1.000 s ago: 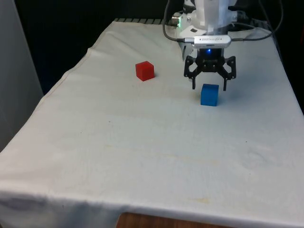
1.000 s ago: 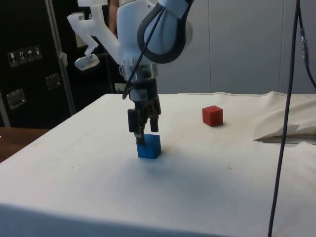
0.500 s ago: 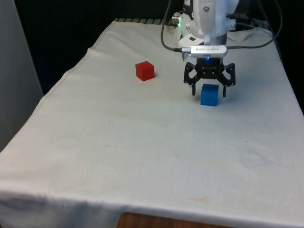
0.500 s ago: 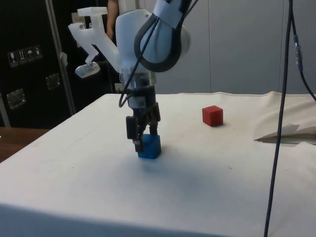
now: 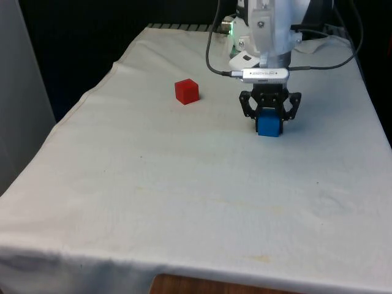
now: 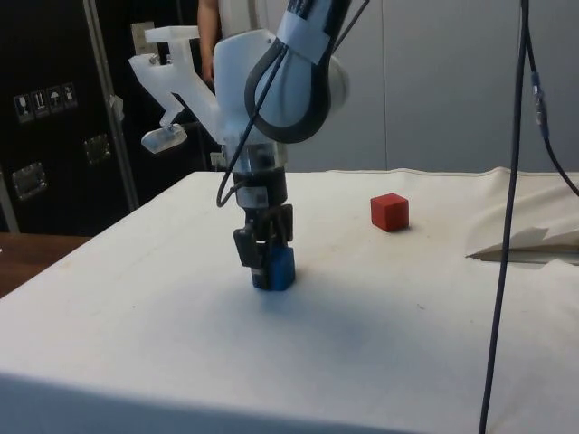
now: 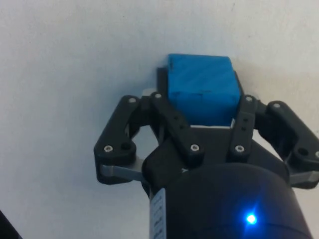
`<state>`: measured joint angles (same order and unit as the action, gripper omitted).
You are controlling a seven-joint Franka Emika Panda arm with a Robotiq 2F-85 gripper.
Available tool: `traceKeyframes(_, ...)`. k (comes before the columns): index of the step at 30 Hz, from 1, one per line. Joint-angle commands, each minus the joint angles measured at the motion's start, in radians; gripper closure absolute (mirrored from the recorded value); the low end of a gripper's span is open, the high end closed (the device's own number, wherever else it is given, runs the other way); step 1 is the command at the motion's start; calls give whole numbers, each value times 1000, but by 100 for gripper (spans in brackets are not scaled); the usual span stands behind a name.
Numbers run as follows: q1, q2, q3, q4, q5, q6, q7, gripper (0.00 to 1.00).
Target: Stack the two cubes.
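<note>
A small red cube (image 5: pixel 187 91) sat on the white cloth-covered table (image 5: pixel 184 184), well apart from the black two-finger gripper (image 5: pixel 269 120), towards the front view's left and a little farther back. The gripper stood low over the cloth, its fingers clamped on a small blue cube (image 5: pixel 269 124) that rested between them on the table.

Front view: the gripper (image 5: pixel 269 124) stands straight over the held cube (image 5: pixel 269 125), one finger against each of two opposite sides. The held cube sits on the surface (image 5: pixel 184 196), right of centre towards the far end. The free cube (image 5: pixel 187 91) lies at about 10 o'clock from it, well apart, also on the surface. Side view: the free cube (image 6: pixel 389 212) is at about 2 o'clock from the held cube (image 6: pixel 281 268).
</note>
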<state>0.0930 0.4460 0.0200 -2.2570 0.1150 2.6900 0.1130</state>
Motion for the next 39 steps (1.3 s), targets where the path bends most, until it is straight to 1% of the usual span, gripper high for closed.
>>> traceKeyframes(1, -8, 4, 12, 1, 16, 8, -9, 93)
traceKeyframes(2, 0, 0, 0, 0, 0, 0, 1, 100)
traceKeyframes(3, -8, 4, 12, 1, 16, 9, -8, 100)
traceKeyframes(10, -8, 4, 11, 1, 15, 9, -7, 100)
traceKeyframes(11, -6, -5, 8, 0, 12, 1, -3, 100)
traceKeyframes(12, 0, 0, 0, 0, 0, 0, 2, 100)
traceKeyframes(13, -2, -22, 3, -3, 7, -13, 6, 100)
traceKeyframes(19, 4, -69, -4, -7, -3, -52, 27, 100)
traceKeyframes(20, 4, -76, -5, -7, -4, -58, 29, 100)
traceKeyframes(21, 0, -66, -1, -2, 0, -52, 20, 100)
traceKeyframes(22, 5, -92, -6, -7, -5, -73, 34, 100)
traceKeyframes(29, 5, -152, -9, -7, -12, -129, 54, 100)
traceKeyframes(30, 0, -145, -2, -5, -1, -121, 41, 100)
traceKeyframes(31, 6, -160, -9, -7, -13, -135, 57, 100)
traceKeyframes(39, 8, -211, -10, -6, -30, -186, 83, 100)
